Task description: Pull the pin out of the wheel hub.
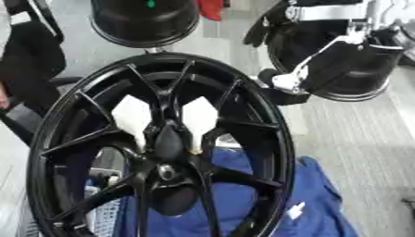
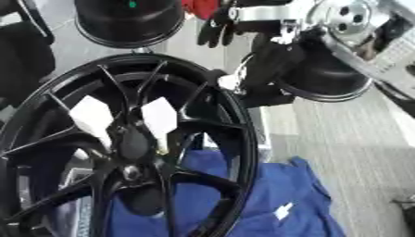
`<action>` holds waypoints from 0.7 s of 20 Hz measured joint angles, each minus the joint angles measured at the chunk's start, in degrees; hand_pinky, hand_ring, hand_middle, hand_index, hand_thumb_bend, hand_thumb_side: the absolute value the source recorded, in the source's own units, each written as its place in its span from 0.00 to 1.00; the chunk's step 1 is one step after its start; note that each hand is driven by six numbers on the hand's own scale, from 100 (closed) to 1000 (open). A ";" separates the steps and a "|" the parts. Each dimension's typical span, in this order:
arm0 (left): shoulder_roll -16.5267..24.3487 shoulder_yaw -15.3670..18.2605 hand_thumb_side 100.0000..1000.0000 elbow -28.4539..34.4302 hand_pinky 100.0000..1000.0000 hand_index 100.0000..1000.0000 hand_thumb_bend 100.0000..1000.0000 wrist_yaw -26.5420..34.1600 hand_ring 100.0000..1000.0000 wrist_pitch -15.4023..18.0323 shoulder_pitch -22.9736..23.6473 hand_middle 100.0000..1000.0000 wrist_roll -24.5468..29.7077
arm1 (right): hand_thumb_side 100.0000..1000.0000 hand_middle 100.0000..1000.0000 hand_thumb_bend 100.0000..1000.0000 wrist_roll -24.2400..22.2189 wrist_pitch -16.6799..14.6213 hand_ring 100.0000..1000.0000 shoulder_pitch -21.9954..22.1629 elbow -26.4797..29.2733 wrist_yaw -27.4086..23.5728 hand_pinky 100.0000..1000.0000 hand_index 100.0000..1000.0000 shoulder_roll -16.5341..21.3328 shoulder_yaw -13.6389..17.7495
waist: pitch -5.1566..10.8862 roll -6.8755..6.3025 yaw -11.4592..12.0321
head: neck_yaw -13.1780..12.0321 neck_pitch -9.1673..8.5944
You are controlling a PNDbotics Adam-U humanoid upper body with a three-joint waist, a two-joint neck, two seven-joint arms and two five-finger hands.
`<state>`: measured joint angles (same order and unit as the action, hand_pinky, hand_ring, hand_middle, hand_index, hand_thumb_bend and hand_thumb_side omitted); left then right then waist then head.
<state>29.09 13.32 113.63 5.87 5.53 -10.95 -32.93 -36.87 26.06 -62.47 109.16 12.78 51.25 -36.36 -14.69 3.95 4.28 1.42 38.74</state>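
Up at the top edge, right of the middle, the right hand (image 2: 214, 27) hangs from its silver-jointed arm (image 2: 267, 14), which comes in from the upper right corner. Its black fingers (image 2: 204, 36) point downward, loosely straight and a little spread, with nothing held between them. The hand is clear of the wheel, above the upper right part of the rim and not touching it.

Just below and right of the hand, a black round tub-like shape (image 1: 356, 69) lies on the grey floor (image 1: 365, 139), with silver arm parts crossing in front of it. A second black round shape (image 1: 144, 21) sits at the top, left of the hand.

Lower and to the left, the black wheel (image 1: 275, 139) stands nearly upright and fills most of the view. Its thin spokes run in to the wheel hub (image 1: 166, 172), which sits a little below the wheel's middle. A small yellowish bit (image 1: 194, 151) shows just above and right of the hub, beside a spoke; whether that is the pin cannot be told. Two white angular pieces (image 1: 132, 115) stick out in front of the upper spokes.

Beneath the wheel's lower right side lies a crumpled blue cloth (image 1: 324, 203) with a small white tag (image 1: 296, 210) on it
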 measured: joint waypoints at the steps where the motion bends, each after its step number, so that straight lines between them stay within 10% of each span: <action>1: 0.00 0.05 0.22 0.00 0.79 0.79 0.23 -0.13 0.58 -0.05 0.30 0.61 -0.13 | 0.31 0.77 0.12 -0.03 0.70 0.83 -0.03 0.66 0.15 0.90 0.86 0.04 -0.23 | 0.13 0.00 -0.26 | -0.25 0.04; 14: -1.10 0.68 0.24 0.00 0.79 0.79 0.22 -0.59 0.57 -0.82 1.93 0.61 -1.01 | 0.22 0.74 0.13 4.51 8.08 0.80 -2.41 4.34 4.68 0.88 0.84 -3.30 -1.88 | -0.85 0.02 -0.40 | -3.47 1.18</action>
<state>27.99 14.00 113.63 5.28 4.72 -9.02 -33.94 -32.36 34.14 -64.88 113.50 17.46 47.96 -38.23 -15.54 3.97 3.88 -2.05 39.92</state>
